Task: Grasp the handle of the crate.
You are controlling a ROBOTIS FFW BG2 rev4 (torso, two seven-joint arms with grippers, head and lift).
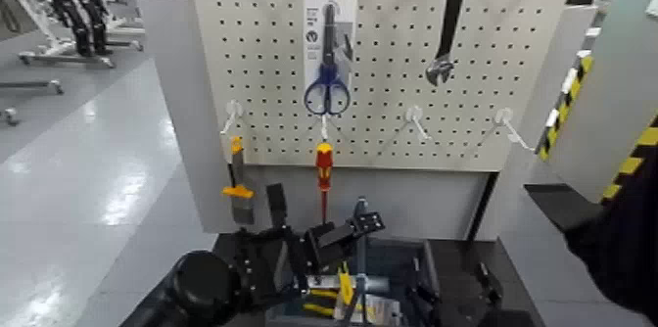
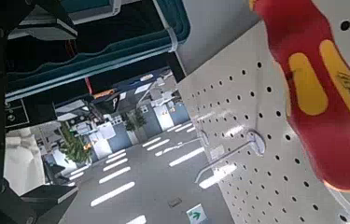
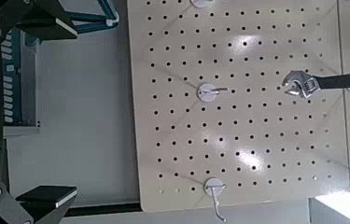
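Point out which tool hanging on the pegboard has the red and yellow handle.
The screwdriver, hanging low at the middle of the pegboard under the blue-handled scissors. The wrench to its right is dark metal.

A white pegboard [image 1: 392,67] stands on a grey panel [image 1: 186,106] above glossy pale floor [image 1: 88,184].

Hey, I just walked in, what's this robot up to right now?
A two-armed robot stands before a white pegboard hung with blue-handled scissors, a black adjustable wrench and a red-and-yellow screwdriver. Below sits a small dark blue-grey plastic crate with a thin upright handle. The left gripper hovers open beside that handle, not yet closed on it. The right gripper waits low by the crate's other side.
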